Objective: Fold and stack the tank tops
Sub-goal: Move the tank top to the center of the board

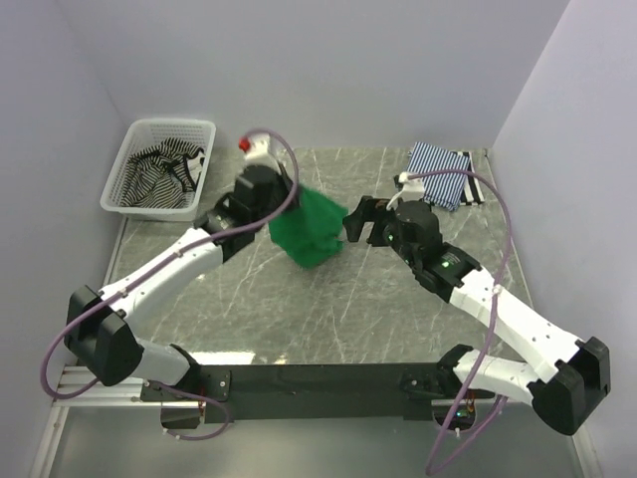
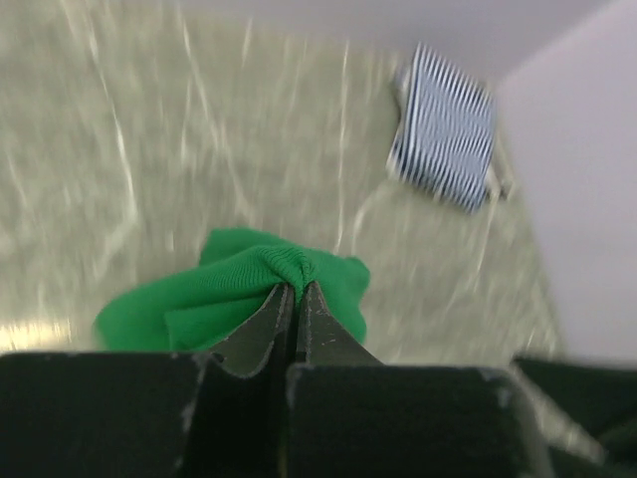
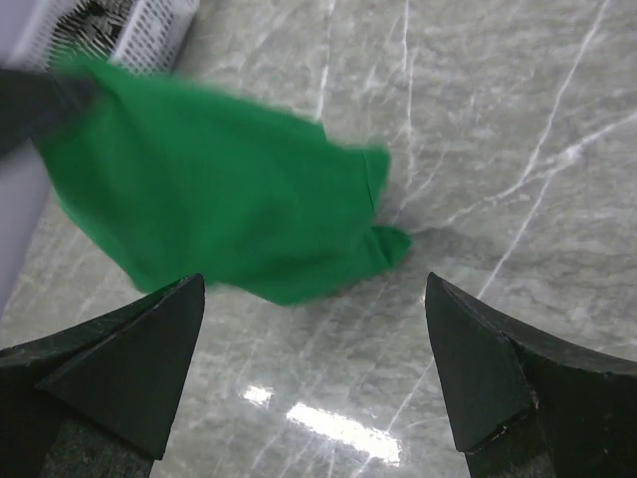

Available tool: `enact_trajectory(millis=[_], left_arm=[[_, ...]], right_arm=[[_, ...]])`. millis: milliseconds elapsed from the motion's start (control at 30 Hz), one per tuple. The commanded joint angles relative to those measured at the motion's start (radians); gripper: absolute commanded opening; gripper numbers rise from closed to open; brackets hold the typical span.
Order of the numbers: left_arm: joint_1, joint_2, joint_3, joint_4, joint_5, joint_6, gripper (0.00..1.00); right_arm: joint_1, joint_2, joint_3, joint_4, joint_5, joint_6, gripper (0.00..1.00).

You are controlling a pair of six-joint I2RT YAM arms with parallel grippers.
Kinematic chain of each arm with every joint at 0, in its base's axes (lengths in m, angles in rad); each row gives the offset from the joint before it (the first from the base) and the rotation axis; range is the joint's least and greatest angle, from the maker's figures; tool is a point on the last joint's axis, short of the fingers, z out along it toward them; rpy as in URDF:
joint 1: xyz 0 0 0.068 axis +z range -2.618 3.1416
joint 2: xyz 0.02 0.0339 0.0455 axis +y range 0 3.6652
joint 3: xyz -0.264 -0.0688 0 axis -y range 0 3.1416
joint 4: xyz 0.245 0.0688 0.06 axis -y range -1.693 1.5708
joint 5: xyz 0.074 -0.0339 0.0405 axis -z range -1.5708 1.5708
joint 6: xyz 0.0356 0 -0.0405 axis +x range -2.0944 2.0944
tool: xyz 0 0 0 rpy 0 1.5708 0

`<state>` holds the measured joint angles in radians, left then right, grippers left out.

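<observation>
The right gripper [image 3: 314, 284] is holding its dark fingers [image 3: 129, 358] wide apart with nothing between them, above the grey marble table [image 3: 518, 149]. Just beyond them, the green tank top [image 3: 229, 209] is hanging bunched and slightly blurred. A white mesh basket [image 3: 149, 30] is showing at the far left.

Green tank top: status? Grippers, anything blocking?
Left gripper shut on green tank top, hanging bunched. Right gripper open, empty, close beside it. Blue-striped top folded far right; black-and-white top in basket. Nothing blocking.
</observation>
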<state>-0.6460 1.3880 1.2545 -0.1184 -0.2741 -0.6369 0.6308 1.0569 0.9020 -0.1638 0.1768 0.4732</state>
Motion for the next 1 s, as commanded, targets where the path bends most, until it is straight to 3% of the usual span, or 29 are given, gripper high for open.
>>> enact_trajectory(millis=[0,100,400,467,600,633,733,967], left_arm=[[-0.03,-0.093,-0.093,0.036,0.041,-0.113,0.01],[-0.029,-0.098,-0.196,0.023,0.073,-0.165,0.01],[0.034,-0.01,-0.293,-0.044,0.18,-0.25,0.02],[0.092,-0.018,-0.331,-0.041,0.216,-0.26,0.27],[0.189,-0.053,-0.385,-0.023,0.266,-0.267,0.52],[0.206,-0.073,-0.391,-0.021,0.279,-0.259,0.62],[0.215,-0.104,-0.397,-0.059,0.277,-0.239,0.71],[0.215,-0.217,-0.527,-0.182,0.277,-0.271,0.75]], right_arm=[[0.026,0.035,-0.043,0.044,0.05,0.001,0.97],[0.053,0.083,-0.064,0.072,0.053,0.015,0.96],[0.182,0.327,-0.055,0.132,0.076,0.053,0.93],[0.199,0.376,-0.054,0.151,0.064,0.064,0.91],[0.211,0.437,-0.055,0.187,0.055,0.076,0.91],[0.21,0.458,-0.055,0.191,0.056,0.079,0.9],[0.211,0.497,-0.045,0.205,0.072,0.084,0.9],[0.208,0.537,-0.011,0.247,0.093,0.084,0.88]])
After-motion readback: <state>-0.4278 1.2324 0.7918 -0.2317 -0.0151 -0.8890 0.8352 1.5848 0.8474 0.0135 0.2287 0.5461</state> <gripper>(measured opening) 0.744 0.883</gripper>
